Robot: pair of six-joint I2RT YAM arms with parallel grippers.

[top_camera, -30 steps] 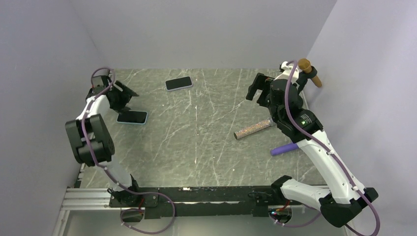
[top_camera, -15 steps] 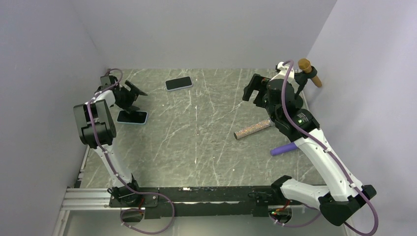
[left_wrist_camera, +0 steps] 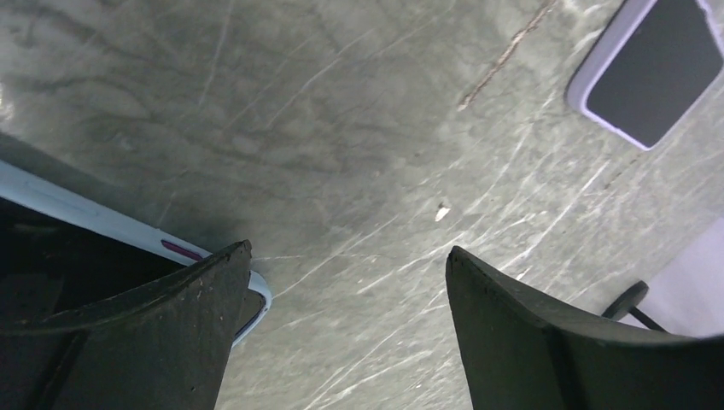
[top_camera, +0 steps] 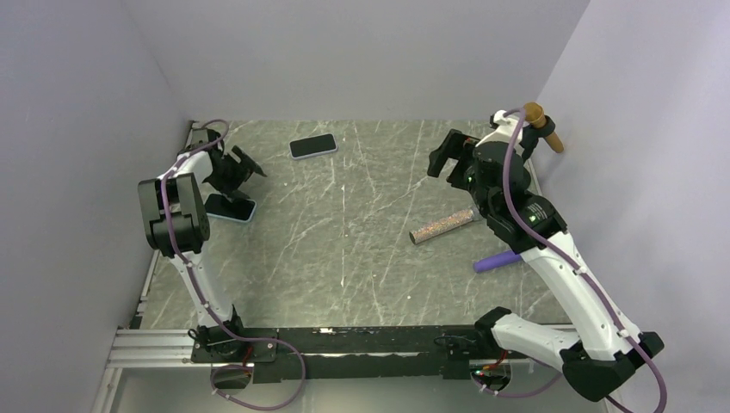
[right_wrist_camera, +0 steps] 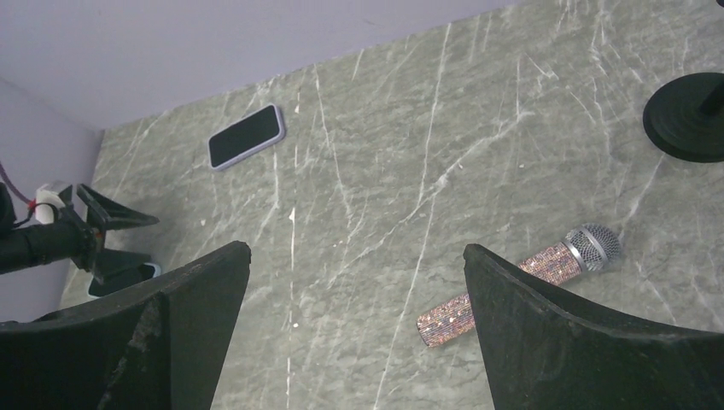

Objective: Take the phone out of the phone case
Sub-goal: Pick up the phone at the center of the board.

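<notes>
A phone in a lilac case [top_camera: 312, 146] lies flat, screen up, at the back middle of the table; it also shows in the left wrist view [left_wrist_camera: 649, 73] and the right wrist view [right_wrist_camera: 246, 137]. A second phone in a light-blue case [top_camera: 231, 206] lies at the left; the left wrist view shows only its corner [left_wrist_camera: 256, 290] beside my left finger. My left gripper [top_camera: 244, 170] [left_wrist_camera: 348, 251] is open and empty, just behind the light-blue phone. My right gripper [top_camera: 448, 157] [right_wrist_camera: 356, 249] is open and empty, high over the right side.
A glittery pink microphone [top_camera: 443, 226] [right_wrist_camera: 521, 286] lies right of centre. A purple cylinder [top_camera: 498, 261] lies nearer the front right. A brown-headed object [top_camera: 544, 123] sits on a black stand [right_wrist_camera: 687, 115] at the back right corner. Walls close in left, back and right.
My left gripper has moved down and a little to the right, still close to the light-blue phone. My right gripper has shifted only slightly. The lilac phone lies where it was; the light-blue one has turned slightly.
</notes>
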